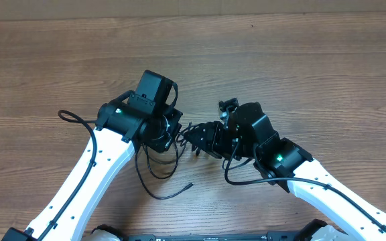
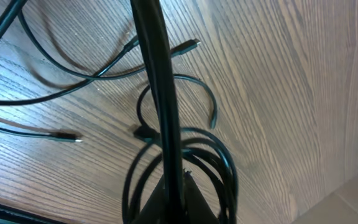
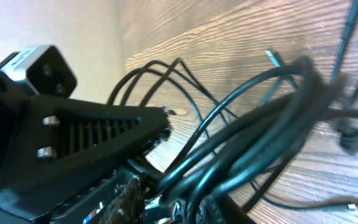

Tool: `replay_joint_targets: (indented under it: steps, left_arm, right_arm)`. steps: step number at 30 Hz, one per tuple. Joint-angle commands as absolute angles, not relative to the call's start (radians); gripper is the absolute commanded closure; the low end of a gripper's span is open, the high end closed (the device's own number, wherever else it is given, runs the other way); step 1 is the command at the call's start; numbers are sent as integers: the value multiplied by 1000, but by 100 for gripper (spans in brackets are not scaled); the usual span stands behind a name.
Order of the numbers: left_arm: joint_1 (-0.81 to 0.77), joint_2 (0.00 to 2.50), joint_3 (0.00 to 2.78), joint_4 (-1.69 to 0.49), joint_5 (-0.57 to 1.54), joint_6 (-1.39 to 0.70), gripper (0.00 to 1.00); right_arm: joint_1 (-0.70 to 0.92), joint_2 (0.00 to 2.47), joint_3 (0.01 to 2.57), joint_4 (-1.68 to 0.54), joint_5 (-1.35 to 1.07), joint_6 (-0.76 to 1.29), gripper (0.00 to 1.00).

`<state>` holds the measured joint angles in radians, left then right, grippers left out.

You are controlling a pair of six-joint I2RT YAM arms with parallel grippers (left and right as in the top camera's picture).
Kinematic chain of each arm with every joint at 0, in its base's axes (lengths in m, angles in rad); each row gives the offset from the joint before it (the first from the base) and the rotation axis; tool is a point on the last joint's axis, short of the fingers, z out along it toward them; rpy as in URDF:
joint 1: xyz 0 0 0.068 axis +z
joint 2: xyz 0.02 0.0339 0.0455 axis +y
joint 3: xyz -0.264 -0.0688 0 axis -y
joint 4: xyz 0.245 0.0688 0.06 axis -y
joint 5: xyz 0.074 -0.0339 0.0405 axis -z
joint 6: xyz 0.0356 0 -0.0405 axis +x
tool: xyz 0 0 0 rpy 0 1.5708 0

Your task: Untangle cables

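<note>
The thin black cables [image 1: 158, 169] hang in loops between the two grippers at the table's middle. One plug end [image 1: 189, 185] lies on the wood. My left gripper [image 1: 173, 132] is shut on one cable [image 2: 160, 81], which runs taut up from its jaws [image 2: 180, 194], with loops [image 2: 219, 155] around it. My right gripper [image 1: 191, 137] faces the left one and touches or nearly touches it. Its jaws [image 3: 185, 202] are closing on a bundle of several cable strands [image 3: 260, 143]. The left gripper's black finger [image 3: 98, 134] shows close by in the right wrist view.
The wooden table [image 1: 300, 60] has a far edge [image 1: 179, 15] at the top. Thicker arm wires [image 1: 72, 119] [image 1: 236, 179] loop beside the left arm and the right arm. Loose plug ends [image 2: 190, 43] [image 2: 67, 137] lie on the wood below the left gripper.
</note>
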<state>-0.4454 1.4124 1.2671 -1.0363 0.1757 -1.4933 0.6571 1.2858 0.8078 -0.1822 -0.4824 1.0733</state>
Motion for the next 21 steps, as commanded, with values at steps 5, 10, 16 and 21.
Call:
replay_joint_targets:
  steps: [5,10,16,21]
  left_arm:
    - [-453,1413,1287,-1039,227,-1489,96]
    - [-453,1413,1287,-1039,230,-1489,96]
    - [-453,1413,1287,-1039,238,-1489,96]
    - [-453,1413,1287,-1039,242,-1488,96]
  right_arm:
    - [661,1287,824,-223,-400,1069,79]
    - [661,1287,824,-223,-400,1069,83]
    - [661,1287,824,-223,-392,1069,89]
    - [661,1287,824,-224,-385,1067,94]
